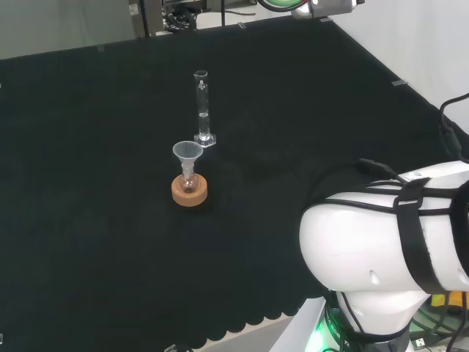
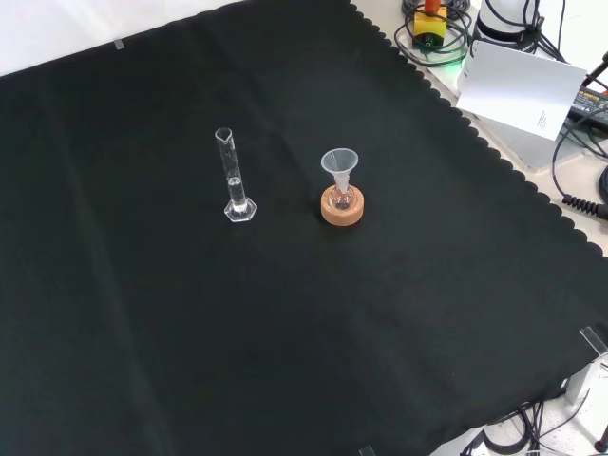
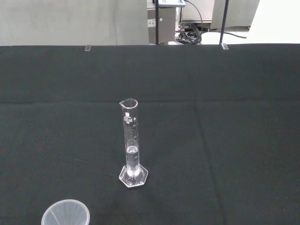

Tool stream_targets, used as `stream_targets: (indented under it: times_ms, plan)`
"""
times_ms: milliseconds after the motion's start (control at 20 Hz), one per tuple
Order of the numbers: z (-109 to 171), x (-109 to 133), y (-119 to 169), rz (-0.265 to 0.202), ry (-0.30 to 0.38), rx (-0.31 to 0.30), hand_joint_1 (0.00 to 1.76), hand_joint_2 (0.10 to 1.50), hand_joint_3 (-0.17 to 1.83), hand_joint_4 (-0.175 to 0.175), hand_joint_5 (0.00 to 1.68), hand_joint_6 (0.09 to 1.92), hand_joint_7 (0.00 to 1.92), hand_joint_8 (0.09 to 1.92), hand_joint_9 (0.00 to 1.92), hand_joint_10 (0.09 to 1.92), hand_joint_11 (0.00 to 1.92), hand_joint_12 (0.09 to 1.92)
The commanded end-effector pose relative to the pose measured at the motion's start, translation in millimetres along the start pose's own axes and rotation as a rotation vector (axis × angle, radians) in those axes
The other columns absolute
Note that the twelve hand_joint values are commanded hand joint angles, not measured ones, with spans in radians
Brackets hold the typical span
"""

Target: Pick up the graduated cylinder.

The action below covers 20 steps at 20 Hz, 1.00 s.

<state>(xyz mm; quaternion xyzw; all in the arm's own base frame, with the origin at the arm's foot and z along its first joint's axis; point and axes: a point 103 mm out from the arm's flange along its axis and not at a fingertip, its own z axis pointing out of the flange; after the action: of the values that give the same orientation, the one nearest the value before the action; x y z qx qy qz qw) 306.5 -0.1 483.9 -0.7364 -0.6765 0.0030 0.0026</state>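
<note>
Front view, left to right: the graduated cylinder (image 2: pixel 231 177) stands upright on its hexagonal foot on the black cloth (image 2: pixel 142 313), left of centre. Just to its right, near but apart, a small flask carrying a clear funnel (image 2: pixel 339 163) sits in a cork ring (image 2: pixel 342 208). Farther right the cloth's scalloped edge (image 2: pixel 503 163) runs diagonally, with cables and gear beyond it.

Whether the hand's fingers are apart or together you cannot tell. The cylinder is untouched, so the task looks to be at its very start, the approach not yet made.

Doing the step well, as a judgement: the cylinder is tall, narrow and clear, with a little liquid low in the tube, so it will likely tip if nudged. Bring the hand in level, close fingers and thumb around the tube at about mid-height rather than near the lip, and lift straight up.

Room: in the front view the cloth is open to the cylinder's left, in front and behind. Only the funnel side is tight, so keep the hand off that flank. In the wrist view the cylinder (image 3: pixel 131 144) stands central with the funnel's rim (image 3: pixel 65 213) closer to the camera. The tabletop edges lie well apart from both pieces.
</note>
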Motion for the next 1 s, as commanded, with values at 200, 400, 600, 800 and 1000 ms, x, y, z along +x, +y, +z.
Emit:
stream_targets:
  times_ms: [200, 400, 600, 800, 1000]
  plan:
    - [0, 2, -1, 0.003, -0.006, 0.002, 0.04, 1.4, 0.0, 0.029, 0.17, 0.09, 0.01, 0.49, 0.18, 0.65, 0.06, 1.37]
    - [1, -1, 2, 0.006, 0.0, 0.007, 0.02, 1.41, 0.0, 0.029, 0.17, 0.09, 0.01, 0.48, 0.19, 0.64, 0.06, 1.37]
    - [4, -2, 4, 0.024, 0.001, 0.017, 0.02, 1.41, 0.0, 0.028, 0.17, 0.09, 0.01, 0.48, 0.19, 0.64, 0.06, 1.37]
    - [21, -11, 14, 0.044, 0.024, 0.03, 0.03, 1.41, 0.0, 0.027, 0.17, 0.09, 0.01, 0.48, 0.19, 0.63, 0.06, 1.37]
    - [41, -25, 25, 0.064, 0.033, 0.041, 0.03, 1.41, 0.0, 0.026, 0.18, 0.09, 0.01, 0.48, 0.2, 0.63, 0.06, 1.37]
